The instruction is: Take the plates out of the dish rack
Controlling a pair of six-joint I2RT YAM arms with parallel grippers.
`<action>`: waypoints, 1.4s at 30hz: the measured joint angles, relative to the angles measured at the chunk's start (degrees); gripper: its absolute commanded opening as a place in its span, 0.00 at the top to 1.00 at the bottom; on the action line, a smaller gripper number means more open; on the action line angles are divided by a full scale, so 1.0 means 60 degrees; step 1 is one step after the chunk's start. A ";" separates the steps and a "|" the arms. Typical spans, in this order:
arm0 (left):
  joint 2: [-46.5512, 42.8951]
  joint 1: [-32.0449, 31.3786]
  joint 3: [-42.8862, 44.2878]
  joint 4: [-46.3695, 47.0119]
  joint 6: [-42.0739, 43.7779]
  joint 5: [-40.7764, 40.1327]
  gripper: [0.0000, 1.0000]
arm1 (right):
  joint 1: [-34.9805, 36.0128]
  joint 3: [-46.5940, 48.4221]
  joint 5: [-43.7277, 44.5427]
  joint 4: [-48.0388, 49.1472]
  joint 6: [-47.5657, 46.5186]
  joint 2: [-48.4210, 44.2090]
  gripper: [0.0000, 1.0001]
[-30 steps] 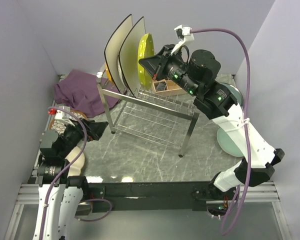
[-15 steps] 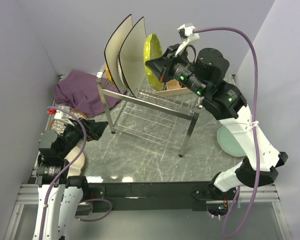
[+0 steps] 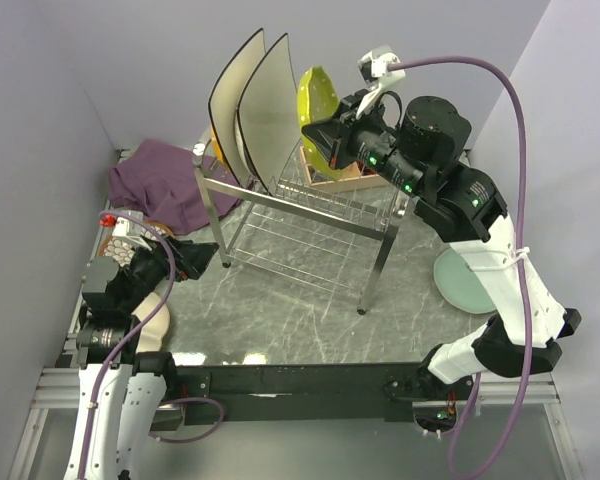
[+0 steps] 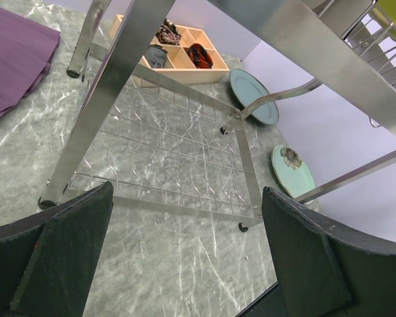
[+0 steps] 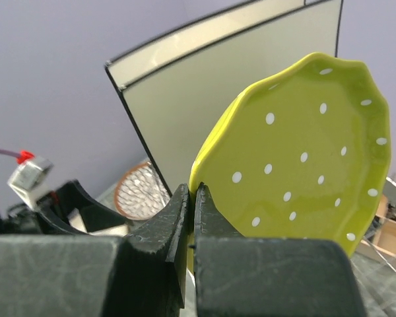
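Observation:
My right gripper [image 5: 193,191] is shut on the lower left rim of a yellow-green plate with white dots [image 5: 303,165], holding it upright in the air. In the top view that plate [image 3: 318,100] hangs above the right part of the silver dish rack [image 3: 310,215], clear of the tines. Two large cream square plates [image 3: 235,105] [image 3: 272,110] stand on edge at the rack's left end. My left gripper [image 4: 185,257] stands open and empty, high over the table in front of the rack's left leg [image 4: 86,132].
A teal-grey plate [image 4: 254,96] and a mint flower plate [image 4: 292,170] lie on the table right of the rack. A brown-rimmed patterned plate [image 5: 140,191] lies by the left arm. A wooden compartment box [image 4: 178,53] and a purple cloth [image 3: 160,180] sit behind.
My right gripper has carried the yellow-green plate a little to the right, away from the square plates. The left arm has barely moved.

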 measured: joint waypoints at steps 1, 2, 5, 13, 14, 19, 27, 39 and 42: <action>0.0004 0.0000 -0.0015 0.0007 0.0000 0.0004 0.01 | 0.0000 0.0004 0.0055 -0.0095 -0.0113 0.0000 1.00; 0.0011 0.0000 -0.0018 0.0015 0.0000 0.0007 0.00 | 0.0000 0.0036 0.0091 -0.0204 -0.0197 0.0004 1.00; 0.0018 0.0000 -0.0025 0.0117 0.0000 0.0011 0.00 | 0.0000 0.0189 0.0328 -0.0550 -0.0532 0.0040 1.00; 0.0022 0.0000 -0.0193 0.0189 -0.0004 0.0069 0.01 | 0.0000 0.0637 0.1111 -0.0896 -0.1570 0.0076 1.00; 0.0022 0.0000 -0.0193 0.0200 -0.0004 0.0084 0.00 | 0.0000 0.0678 0.1220 -0.0907 -0.1694 0.0076 1.00; 0.0022 0.0000 -0.0193 0.0200 -0.0004 0.0120 0.01 | 0.0033 0.0681 0.1581 -0.0918 -0.2193 0.0076 1.00; 0.0022 0.0000 -0.0197 0.0197 -0.0004 0.0193 0.00 | 0.0233 0.0984 0.2605 -0.0889 -0.3122 0.0138 1.00; 0.0022 0.0000 -0.0197 0.0200 -0.0007 0.0255 0.00 | 0.0233 0.0984 0.4251 -0.0481 -0.4167 0.0069 1.00; 0.0022 0.0000 -0.0204 0.0204 -0.0007 0.0259 0.01 | 0.0233 0.0973 0.4674 -0.0477 -0.4299 -0.0047 1.00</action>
